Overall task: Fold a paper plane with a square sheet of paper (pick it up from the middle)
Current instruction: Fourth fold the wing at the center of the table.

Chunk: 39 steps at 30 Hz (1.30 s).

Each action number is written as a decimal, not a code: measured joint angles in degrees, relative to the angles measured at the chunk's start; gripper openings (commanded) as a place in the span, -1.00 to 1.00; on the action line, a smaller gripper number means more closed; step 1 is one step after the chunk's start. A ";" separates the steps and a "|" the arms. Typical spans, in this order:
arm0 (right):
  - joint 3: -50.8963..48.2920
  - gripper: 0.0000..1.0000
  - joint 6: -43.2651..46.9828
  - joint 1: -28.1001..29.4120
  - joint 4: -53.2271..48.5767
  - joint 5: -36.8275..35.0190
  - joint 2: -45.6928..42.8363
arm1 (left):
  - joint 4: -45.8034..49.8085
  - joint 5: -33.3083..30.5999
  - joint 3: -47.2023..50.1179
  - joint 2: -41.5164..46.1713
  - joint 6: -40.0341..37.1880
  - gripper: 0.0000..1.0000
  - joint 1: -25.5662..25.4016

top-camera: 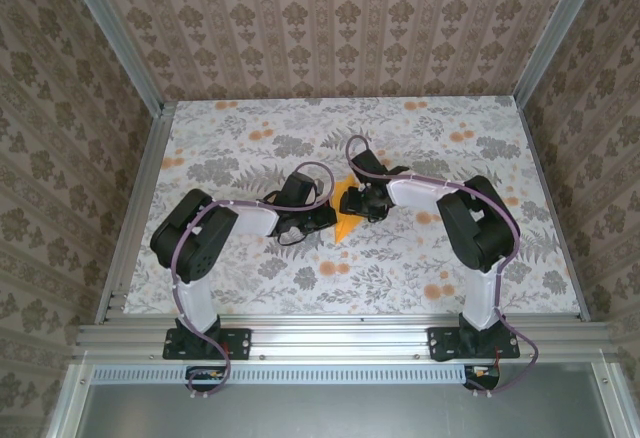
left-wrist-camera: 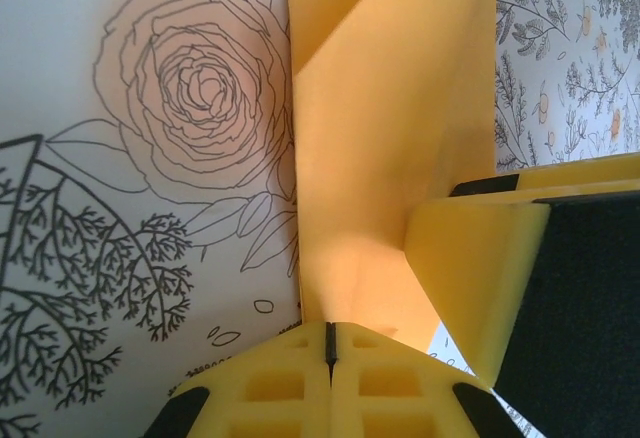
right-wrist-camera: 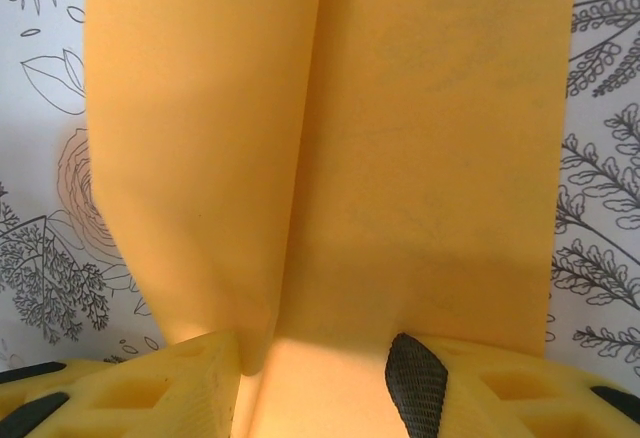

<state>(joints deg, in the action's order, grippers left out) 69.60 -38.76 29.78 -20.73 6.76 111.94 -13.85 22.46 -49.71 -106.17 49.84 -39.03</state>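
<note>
Paper point(top-camera: 346, 223) lies mid-tabletop point(top-camera: 400, 268), partly folded, one flap raised. Your left fingers point(left-wrist-camera: 270, 383) are clenched on its edge, likely to anchor it. Your right fingers point(right-wrist-camera: 160, 383) stand apart astride the crease, probably to press the fold.

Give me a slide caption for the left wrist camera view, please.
Left gripper shut on the creased orange paper, a right gripper finger close by, over the rose-print table cover.
</note>
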 measured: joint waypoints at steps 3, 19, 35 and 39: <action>0.66 0.01 0.00 0.33 -1.01 -0.94 0.48 | 0.00 -0.02 0.00 0.00 0.00 -0.99 0.00; 4.24 0.03 -0.02 2.58 -5.92 -6.54 2.67 | -0.66 -0.50 2.67 4.35 0.11 -0.90 0.11; 4.72 -0.03 -1.11 3.06 -6.73 -8.17 3.04 | -12.39 3.45 7.87 6.49 3.93 -0.90 0.42; 4.85 -0.03 -1.36 3.06 -6.86 -8.33 3.15 | -12.52 3.98 7.87 6.23 3.93 -0.90 0.42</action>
<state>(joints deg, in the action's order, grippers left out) 74.46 -40.12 32.84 -27.59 -1.56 115.09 -26.37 26.44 -41.85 -99.94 53.78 -38.61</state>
